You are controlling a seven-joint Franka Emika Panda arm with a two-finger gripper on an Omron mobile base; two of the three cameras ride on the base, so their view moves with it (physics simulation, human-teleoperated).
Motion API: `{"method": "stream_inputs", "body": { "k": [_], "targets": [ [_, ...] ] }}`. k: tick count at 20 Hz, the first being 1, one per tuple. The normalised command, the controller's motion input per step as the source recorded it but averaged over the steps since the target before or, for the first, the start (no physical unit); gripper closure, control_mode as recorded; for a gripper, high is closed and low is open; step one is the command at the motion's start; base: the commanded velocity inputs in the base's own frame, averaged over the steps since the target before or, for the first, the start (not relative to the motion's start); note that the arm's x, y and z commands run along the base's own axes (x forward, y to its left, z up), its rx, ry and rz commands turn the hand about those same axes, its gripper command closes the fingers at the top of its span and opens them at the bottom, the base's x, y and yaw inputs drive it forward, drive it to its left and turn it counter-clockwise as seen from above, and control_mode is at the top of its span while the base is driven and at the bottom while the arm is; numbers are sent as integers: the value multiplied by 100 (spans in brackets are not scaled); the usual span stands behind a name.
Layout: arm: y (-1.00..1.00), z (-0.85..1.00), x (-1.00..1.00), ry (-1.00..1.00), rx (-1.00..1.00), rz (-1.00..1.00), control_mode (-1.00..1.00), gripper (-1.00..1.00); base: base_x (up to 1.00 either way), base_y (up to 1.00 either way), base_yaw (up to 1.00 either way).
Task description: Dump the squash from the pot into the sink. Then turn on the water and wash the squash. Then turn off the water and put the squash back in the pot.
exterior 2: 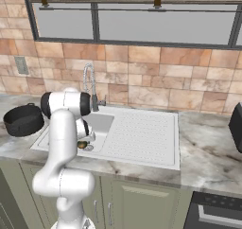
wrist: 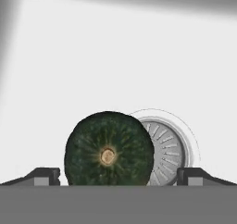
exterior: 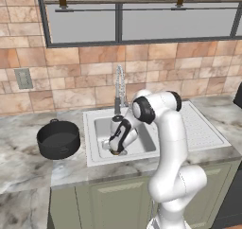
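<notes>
Gripper down in the sink, jaws spread wide, gripping nothing. Squash right between the fingertips, on the basin floor, overlapping the drain. Pot upright on the counter, left of the sink.

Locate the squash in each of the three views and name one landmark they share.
Left base view: squash at the gripper tip, low in the sink.
Right base view: a dark spot just right of the arm, at the basin's front.
Hand view: bottom centre, between the fingertips.
Shared landmark: the sink basin.
</notes>
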Motion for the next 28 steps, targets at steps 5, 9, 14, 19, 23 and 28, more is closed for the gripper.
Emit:
{"method": "stream_inputs", "body": {
  "k": [5,9,14,19,23,28],
  "targets": [
    [4,-16,15,0,0,0,-100,-100,0,0,0],
    [0,-14,4,1,0,0,-100,-100,0,0,0],
    [0,-6,0,2,0,0,-100,-100,0,0,0],
    [0,-7,0,1,0,0,-100,100,0,0,0],
    [0,-3,0,0,0,0,-100,100,0,0,0],
    [0,0,0,0,0,0,-100,100,0,0,0]
  ]
}}
